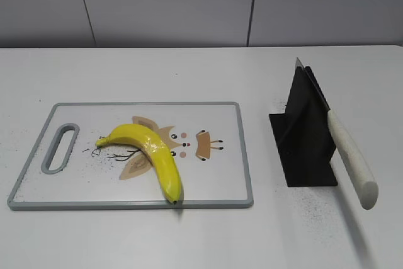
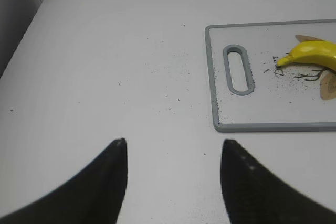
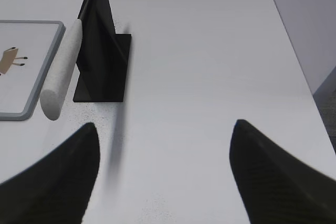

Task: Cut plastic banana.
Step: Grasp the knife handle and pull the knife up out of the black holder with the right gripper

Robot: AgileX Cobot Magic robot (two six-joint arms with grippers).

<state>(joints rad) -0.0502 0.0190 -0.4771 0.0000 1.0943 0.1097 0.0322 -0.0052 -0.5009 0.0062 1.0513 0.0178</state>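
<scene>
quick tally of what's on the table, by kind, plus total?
Glossy yellow plastic banana: 1
White cutting board with grey rim: 1
White-handled knife: 1
Black knife stand: 1
Total: 4

in front of me the cutting board (image 1: 38, 149) lies flat on the white table (image 1: 189, 74), its grey rim all around and a slot handle (image 1: 60, 148) at its left end. the plastic banana (image 1: 151, 155) rests on the board, stem end toward the handle, dark tip touching the board's near rim. right of the board, well apart from it, stands a black knife holder (image 1: 302, 140). a knife with a white handle (image 1: 351, 159) leans in it, handle toward me.
</scene>
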